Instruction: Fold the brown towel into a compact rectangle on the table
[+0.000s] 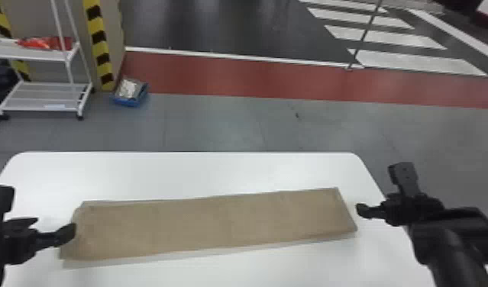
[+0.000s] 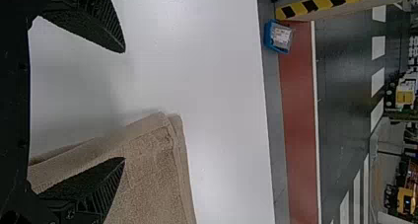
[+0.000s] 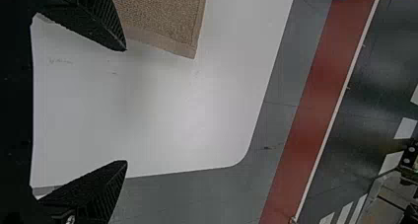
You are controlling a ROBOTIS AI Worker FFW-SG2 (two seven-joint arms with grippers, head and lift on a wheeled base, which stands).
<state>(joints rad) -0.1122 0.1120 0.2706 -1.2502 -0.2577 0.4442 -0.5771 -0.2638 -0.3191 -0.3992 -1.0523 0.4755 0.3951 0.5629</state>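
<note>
Industrial hall, yellow-black hazard tape [image 1: 99, 42], white floor stripes [image 1: 386, 38]

In the head view, the worktop's [image 1: 216, 170] near side and the white cart [image 1: 33, 55] are cut off. In the left wrist view, a finger of the left gripper [image 1: 52, 228] hides part of the cropped brown towel [image 2: 153, 184]. Faint worktop marks [image 3: 60, 61] are illegibly small.

a white metal shelf cart [image 1: 33, 56] with two tiers bears a shiny red packet [image 1: 44, 43] on its upper shelf. beside it, yellow-and-black striped tape [image 1: 97, 36] runs down a beige upright panel [image 1: 115, 38]. near the panel's foot, a shallow blue tray [image 1: 126, 102] holds a silvery packet [image 1: 128, 88]. a flat red strip [image 1: 235, 76] lies between smooth grey flooring [image 1: 216, 126] and darker floor [image 1: 216, 26].
</note>
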